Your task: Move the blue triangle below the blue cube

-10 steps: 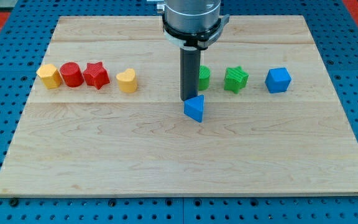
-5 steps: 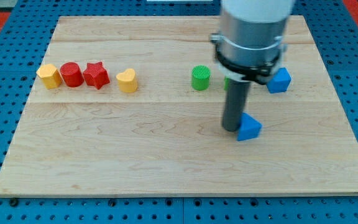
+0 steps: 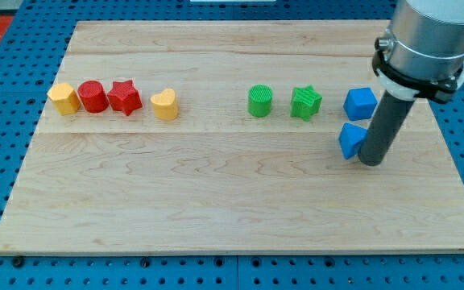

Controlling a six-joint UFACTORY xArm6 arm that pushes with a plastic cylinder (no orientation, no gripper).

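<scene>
The blue triangle (image 3: pixel 350 141) lies on the wooden board (image 3: pixel 216 201) at the view's right, just below the blue cube (image 3: pixel 360 103) and slightly to its left, with a small gap between them. My tip (image 3: pixel 371 162) rests on the board at the triangle's right side, touching or nearly touching it; the rod hides part of the triangle's right edge.
A green star (image 3: pixel 306 102) and a green cylinder (image 3: pixel 259 101) sit in the row left of the blue cube. At the view's left stand a yellow heart (image 3: pixel 165 105), a red star (image 3: pixel 124 97), a red cylinder (image 3: pixel 93 97) and a yellow block (image 3: pixel 64 98).
The blue triangle has moved right and slightly up, from the board's middle to just below the blue cube. My tip moved right with it and is now on its right side.
</scene>
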